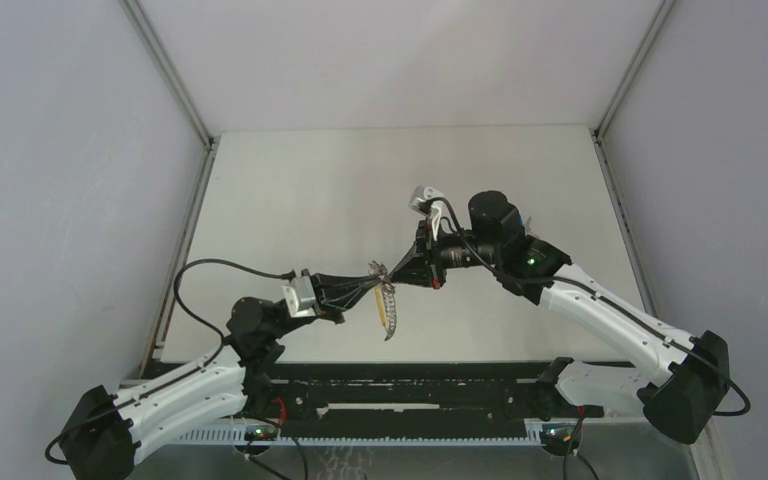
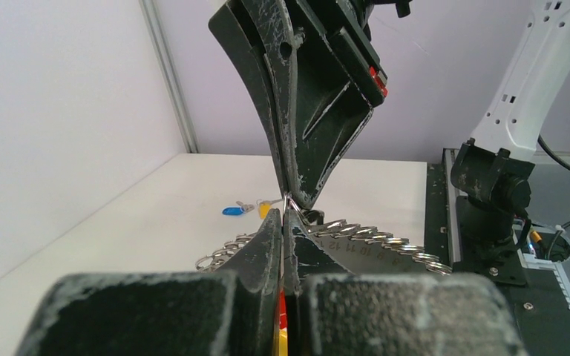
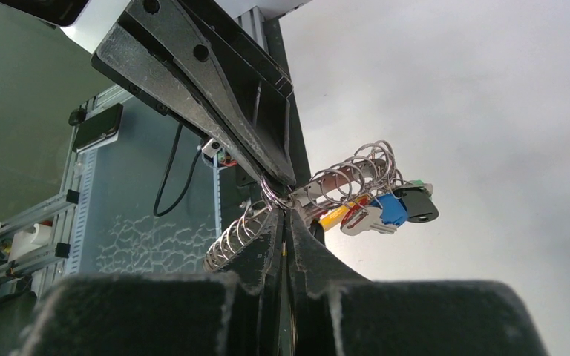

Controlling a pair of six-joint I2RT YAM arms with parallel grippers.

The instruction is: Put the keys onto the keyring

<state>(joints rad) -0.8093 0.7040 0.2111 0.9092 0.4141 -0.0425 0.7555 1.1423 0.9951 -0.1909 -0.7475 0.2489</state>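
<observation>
The keyring [image 1: 390,312] is a numbered metal strip [image 2: 364,245] strung with several wire rings, and it hangs in the air between both arms. My left gripper [image 2: 283,215] is shut on it, with red and yellow showing in the slit between the fingers. My right gripper [image 3: 283,215] is shut tip to tip against the left one, pinching a wire ring [image 3: 271,194]. Red, blue [image 3: 391,210] and black [image 3: 419,208] keys dangle from the rings. A blue key [image 2: 230,211] and a yellow key [image 2: 265,210] lie on the table beyond.
The white table [image 1: 310,190] is walled on the left, back and right. The right arm's base [image 2: 490,185] and a black rail [image 1: 410,375] stand along the near edge, with cables close by.
</observation>
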